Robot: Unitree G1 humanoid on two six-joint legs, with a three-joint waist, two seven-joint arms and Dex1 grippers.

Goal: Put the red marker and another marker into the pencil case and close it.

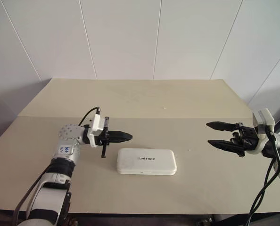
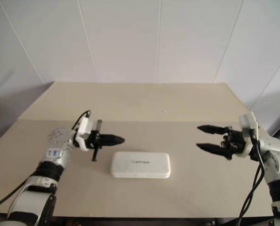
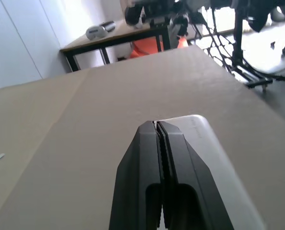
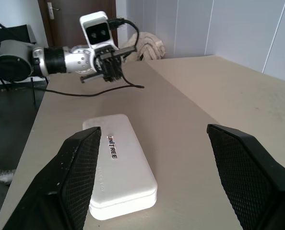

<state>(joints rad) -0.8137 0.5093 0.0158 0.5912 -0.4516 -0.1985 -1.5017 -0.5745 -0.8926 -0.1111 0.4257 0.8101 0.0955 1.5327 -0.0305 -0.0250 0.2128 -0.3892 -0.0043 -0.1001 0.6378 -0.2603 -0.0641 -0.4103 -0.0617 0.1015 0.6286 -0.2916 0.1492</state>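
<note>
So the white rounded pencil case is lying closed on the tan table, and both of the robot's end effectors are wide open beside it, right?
Not quite. The white hard rounded pencil case does lie closed on the tan table, but only the right end effector is wide open. The left end effector is shut, its black fingers pressed together, as the left wrist view shows.

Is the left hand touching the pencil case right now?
Apart. The right wrist view shows the left hand raised beyond the closed pencil case, with bare table between them.
</note>
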